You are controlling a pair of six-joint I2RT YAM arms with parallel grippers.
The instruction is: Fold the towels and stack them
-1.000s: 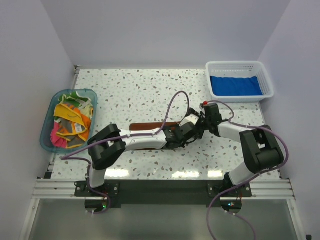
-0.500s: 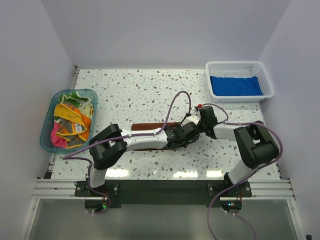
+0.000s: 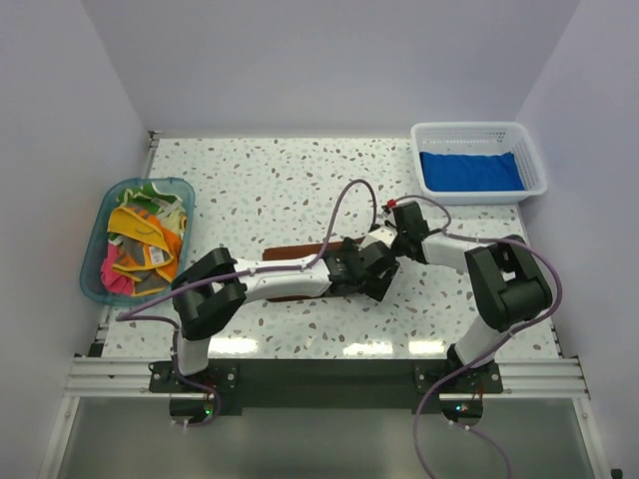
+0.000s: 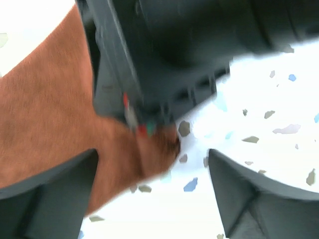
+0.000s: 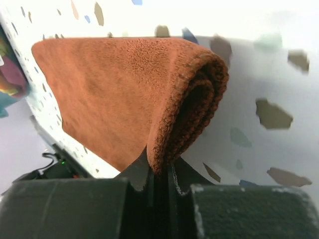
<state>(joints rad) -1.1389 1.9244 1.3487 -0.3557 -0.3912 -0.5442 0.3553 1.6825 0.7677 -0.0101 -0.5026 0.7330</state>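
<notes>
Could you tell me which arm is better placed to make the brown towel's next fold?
Right: the right gripper is shut on the rust brown towel's doubled edge; the left gripper stands open over the cloth, holding nothing.

Left tool (image 3: 377, 283), right tool (image 3: 383, 242) crowd rust towel (image 5: 114, 89); basket (image 3: 533, 168), tub (image 3: 96, 239) at edges.

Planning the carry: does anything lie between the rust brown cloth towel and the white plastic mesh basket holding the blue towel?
Nothing visible does: only bare speckled tabletop lies between the rust brown cloth towel, pinched by the right gripper, and the white plastic mesh basket.
</notes>
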